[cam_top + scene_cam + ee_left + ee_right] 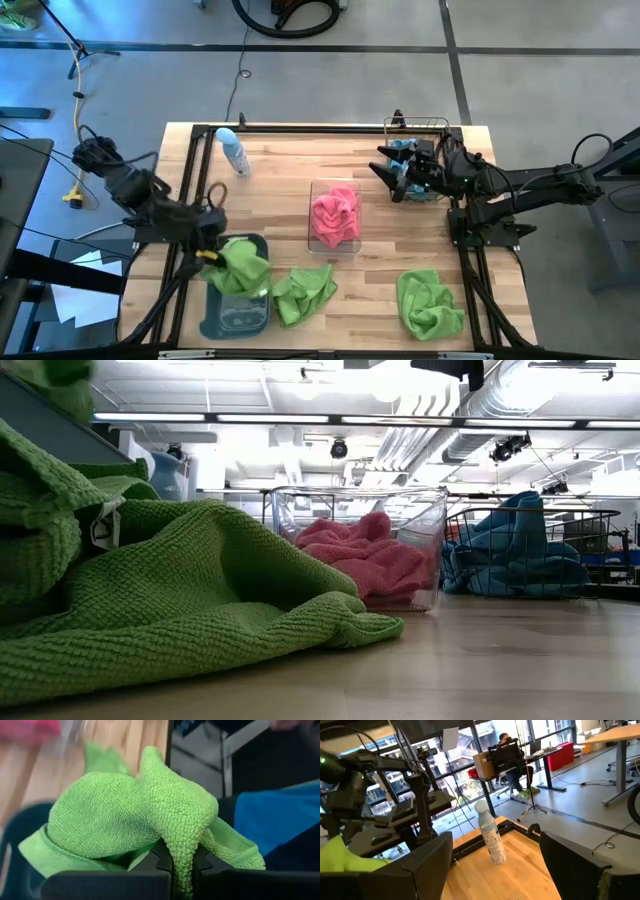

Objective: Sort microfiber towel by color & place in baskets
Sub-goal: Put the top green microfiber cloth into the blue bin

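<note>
My left gripper [214,256] is shut on a lime green towel [243,266] over the far end of the dark grey tub [236,318] at the near left. Two more green towels [305,292] [430,305] lie bunched on the table near its front edge. A pink towel [335,218] lies in the clear bin [314,190] at the middle. Blue towels [520,550] fill the wire basket [420,124] at the far right. My right gripper [392,180] is open and empty beside that basket, toward the table's middle. My left gripper pinches a fold of the green towel [181,851] between its two fingers [202,862]. The cloth is thin there. The rest of the towel bulges out beyond the fingertips in a loose bunch over the tub [15,837]. Whether it rests on the tub I cannot tell.
A pale blue bottle [232,152] stands upright at the far left of the table; it also shows in the right wrist view [490,837]. A black frame [300,130] runs around the table's edges. Bare wood lies between the clear bin and the right edge.
</note>
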{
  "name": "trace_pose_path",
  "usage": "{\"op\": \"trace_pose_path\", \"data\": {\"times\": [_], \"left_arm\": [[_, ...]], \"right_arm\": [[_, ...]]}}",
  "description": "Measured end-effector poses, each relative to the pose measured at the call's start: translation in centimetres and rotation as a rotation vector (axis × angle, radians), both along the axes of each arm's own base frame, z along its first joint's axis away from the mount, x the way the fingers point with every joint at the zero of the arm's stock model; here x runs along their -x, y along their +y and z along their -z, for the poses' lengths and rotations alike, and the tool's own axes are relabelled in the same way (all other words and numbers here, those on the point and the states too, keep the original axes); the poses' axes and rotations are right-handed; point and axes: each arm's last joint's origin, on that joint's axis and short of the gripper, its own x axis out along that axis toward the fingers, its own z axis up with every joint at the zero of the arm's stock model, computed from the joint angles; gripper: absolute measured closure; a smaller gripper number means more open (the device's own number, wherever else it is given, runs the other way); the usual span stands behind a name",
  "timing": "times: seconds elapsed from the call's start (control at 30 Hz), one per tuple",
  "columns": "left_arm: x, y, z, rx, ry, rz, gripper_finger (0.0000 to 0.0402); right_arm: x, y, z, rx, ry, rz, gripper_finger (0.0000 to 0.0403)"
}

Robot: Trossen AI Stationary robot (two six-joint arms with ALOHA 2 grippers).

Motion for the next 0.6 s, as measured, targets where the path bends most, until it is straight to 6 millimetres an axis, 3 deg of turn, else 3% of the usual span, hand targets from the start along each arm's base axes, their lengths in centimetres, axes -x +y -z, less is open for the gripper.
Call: {"op": "trace_pose_path", "data": {"times": [0.33, 0.6], "left_arm": [[-0.2, -1.5, 6.3, 0.035, 0.346, -0.049, 0.0401], [-4.1, -2.1, 9.4, 0.057, 0.579, -0.079, 0.0401]], "right_arm": [[0.0, 0.0, 0.4, 0.025, 0.058, -0.001, 0.0107], [0.1, 0.0, 1.6, 0.088, 0.211, -0.012, 0.0107]]}}
